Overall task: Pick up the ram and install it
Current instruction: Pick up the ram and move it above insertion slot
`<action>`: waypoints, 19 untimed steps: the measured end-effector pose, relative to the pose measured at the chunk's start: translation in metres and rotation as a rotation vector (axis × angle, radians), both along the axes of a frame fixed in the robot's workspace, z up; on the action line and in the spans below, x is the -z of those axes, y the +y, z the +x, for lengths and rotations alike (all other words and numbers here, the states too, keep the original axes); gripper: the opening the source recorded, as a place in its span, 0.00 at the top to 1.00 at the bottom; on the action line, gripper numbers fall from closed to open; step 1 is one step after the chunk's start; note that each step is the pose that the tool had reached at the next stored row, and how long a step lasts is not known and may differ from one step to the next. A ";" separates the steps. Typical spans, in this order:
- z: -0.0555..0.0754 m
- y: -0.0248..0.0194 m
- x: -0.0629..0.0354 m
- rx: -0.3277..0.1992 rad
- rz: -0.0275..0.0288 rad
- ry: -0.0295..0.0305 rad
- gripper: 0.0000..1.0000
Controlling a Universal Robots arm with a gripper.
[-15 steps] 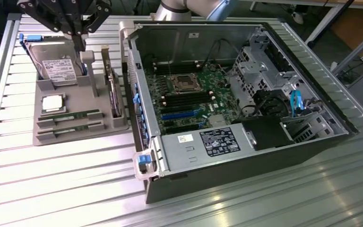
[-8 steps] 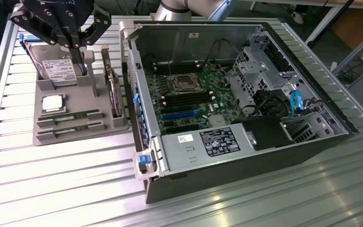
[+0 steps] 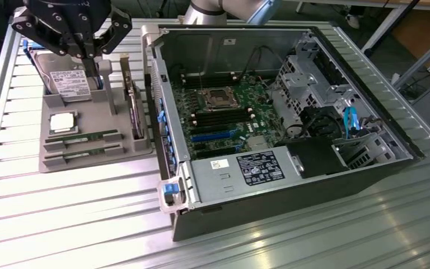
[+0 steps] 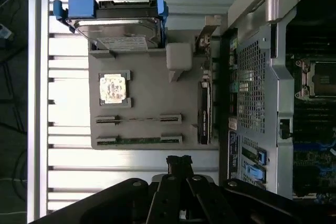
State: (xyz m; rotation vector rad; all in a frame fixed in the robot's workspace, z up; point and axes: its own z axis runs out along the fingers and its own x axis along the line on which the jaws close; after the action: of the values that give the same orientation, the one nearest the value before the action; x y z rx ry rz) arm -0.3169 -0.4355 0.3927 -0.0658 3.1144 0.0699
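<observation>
Two ram sticks, thin and green, lie side by side in slots of a grey holder (image 3: 54, 163): one ram (image 3: 80, 138) and its twin (image 3: 87, 150). In the wrist view they are the ram (image 4: 139, 140) and the twin (image 4: 139, 119). My gripper (image 3: 89, 75) hangs above the holder's far end, near the hard drive (image 3: 69, 84), with its fingers together and nothing between them. In the wrist view the shut gripper (image 4: 178, 162) sits off the holder's edge, apart from both sticks. The open computer case (image 3: 290, 185) shows the motherboard (image 3: 226, 120) with its black memory slots.
The holder (image 4: 147, 90) also carries a square silver processor (image 3: 62, 121), the blue-framed hard drive (image 4: 118, 24) and an upright expansion card (image 3: 132, 106). The case wall (image 3: 159, 112) rises right beside the holder. The slatted metal table (image 3: 73, 213) extends toward the front.
</observation>
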 end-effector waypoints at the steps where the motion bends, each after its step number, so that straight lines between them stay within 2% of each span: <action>1: 0.000 0.0000 0.0001 -0.041 0.0000 0.0000 0.90; 2: 0.000 0.0000 0.0002 -0.079 -0.0001 -0.0001 0.90; 3: 0.000 0.0000 0.0005 -0.151 -0.0005 -0.0001 0.90; 5: 0.000 0.0000 0.0007 -0.216 -0.0011 0.0000 0.90; 12: 0.000 0.0000 0.0013 -0.357 -0.0019 0.0000 0.90; 13: 0.000 0.0000 0.0015 -0.410 -0.0022 0.0000 0.90; 16: 0.000 0.0000 0.0020 -0.519 -0.0029 0.0000 0.90; 18: 0.000 0.0000 0.0022 -0.590 -0.0033 0.0001 0.90; 19: 0.000 0.0000 0.0023 -0.609 -0.0035 0.0001 0.90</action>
State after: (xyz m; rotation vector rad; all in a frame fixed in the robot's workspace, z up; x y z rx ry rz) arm -0.3169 -0.4355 0.3904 -1.0015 2.9652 0.0737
